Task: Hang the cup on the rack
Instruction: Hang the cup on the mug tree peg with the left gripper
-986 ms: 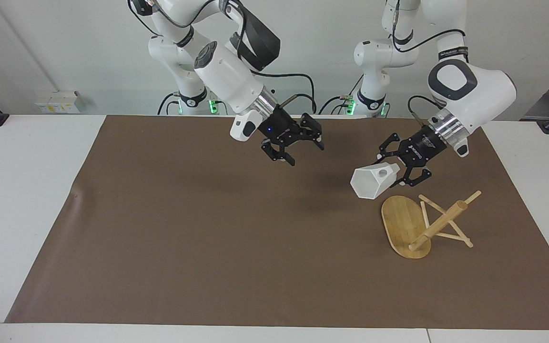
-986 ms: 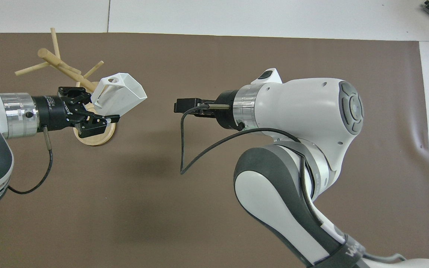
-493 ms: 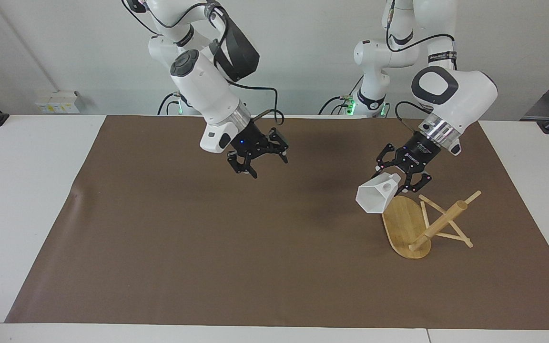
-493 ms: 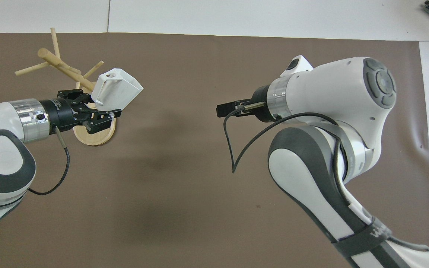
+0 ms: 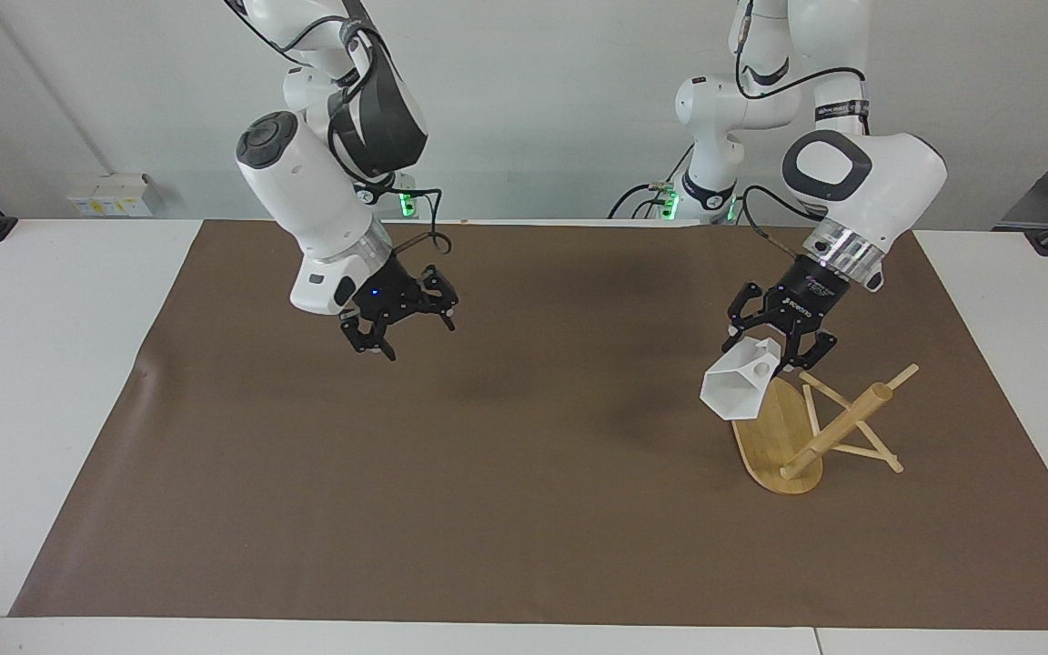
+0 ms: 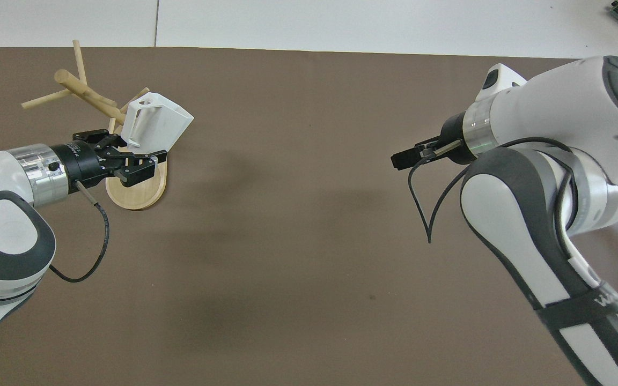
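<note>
Nearest to the robots, your right gripper [image 5: 401,326] hangs above bare brown mat [image 5: 488,509] toward the right arm's end of the desk [image 5: 51,364], well apart from the work. It carries nothing, and its fingers look spread apart in the facing view. This arm is moving away toward its own end of the desk.

Your left gripper [image 5: 783,341] is the one that matters. It is clamped on the cup [image 5: 740,382], gripping at the handle end, so the blocky handle with its round hole sits right at the fingers while the hexagonal rim points away from the gripper, toward the middle of the desk and slightly down. The cup is up in the air, over the edge of the rack's oval base.

The rack [image 5: 815,428] stands at the left arm's end of the desk, and its post does not read as upright: it leans from the base toward the end of the desk, with the thin pegs crossing it near the top. In the overhead view the cup [image 6: 156,120] overlaps one peg tip of the rack [image 6: 81,88], but that view cannot tell you whether they touch; from the facing view they look just apart.

So the move turns on this: the peg tips lie on the handle side of the cup, a little farther from the robots than the gripper. You would probably need to carry the handle hole along a peg's long axis, not across it, or the handle may knock the peg.
</note>
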